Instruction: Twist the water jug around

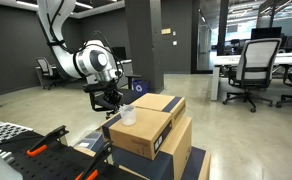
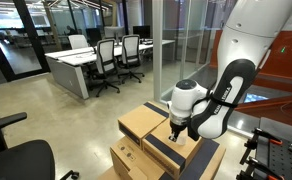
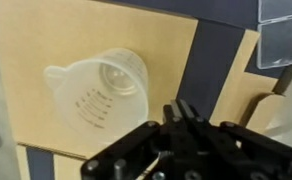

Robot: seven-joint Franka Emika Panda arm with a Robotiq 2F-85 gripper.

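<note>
The water jug (image 3: 101, 85) is a small translucent whitish cup with a spout. It stands on the top cardboard box (image 3: 46, 50), with its open mouth facing the wrist camera. In an exterior view the jug (image 1: 129, 114) sits near the middle of the box's (image 1: 151, 128) top. My gripper (image 3: 181, 108) is shut with nothing between its fingers. It sits just right of the jug, apart from it, over a dark blue strip (image 3: 211, 70). From outside, the gripper (image 1: 108, 99) hovers beside the jug. In an exterior view the gripper (image 2: 176, 131) points down at the boxes (image 2: 144, 124), and I can make out the jug there.
Stacked brown boxes (image 1: 171, 150) fill the work area. A black tool with orange handles (image 1: 36, 148) lies close by. Office chairs (image 1: 254, 68) and desks (image 2: 76, 65) stand farther off, and a dark pillar (image 1: 144, 40) rises behind the arm.
</note>
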